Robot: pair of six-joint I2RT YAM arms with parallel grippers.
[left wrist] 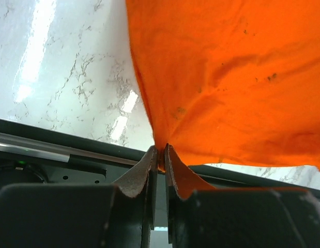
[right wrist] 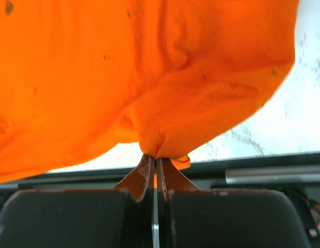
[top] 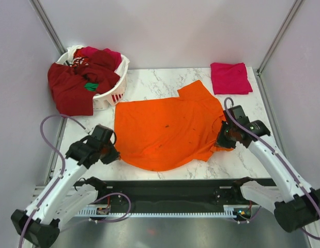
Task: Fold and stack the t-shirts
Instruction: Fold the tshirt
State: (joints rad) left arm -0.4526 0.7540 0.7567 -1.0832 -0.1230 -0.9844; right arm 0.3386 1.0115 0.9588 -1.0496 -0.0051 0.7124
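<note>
A bright orange t-shirt [top: 170, 129] lies spread on the marble table [top: 149, 82], its near side lifted by both grippers. My left gripper [top: 114, 153] is at the shirt's near left corner. In the left wrist view, that gripper [left wrist: 161, 150] has its fingers only a slit apart, with the orange t-shirt [left wrist: 237, 77] corner still pinched between the tips. My right gripper [top: 222, 140] is at the shirt's right edge. In the right wrist view, the gripper [right wrist: 155, 157] is shut on a bunched fold of the orange t-shirt [right wrist: 123, 67]. A folded magenta-pink t-shirt [top: 230, 77] lies at the back right.
A white slotted basket [top: 116, 88] stands at the back left. It holds dark red t-shirts [top: 72, 88] spilling over its left rim, a magenta one [top: 90, 51] and a bit of green cloth [top: 91, 87]. Frame posts stand at the two back corners.
</note>
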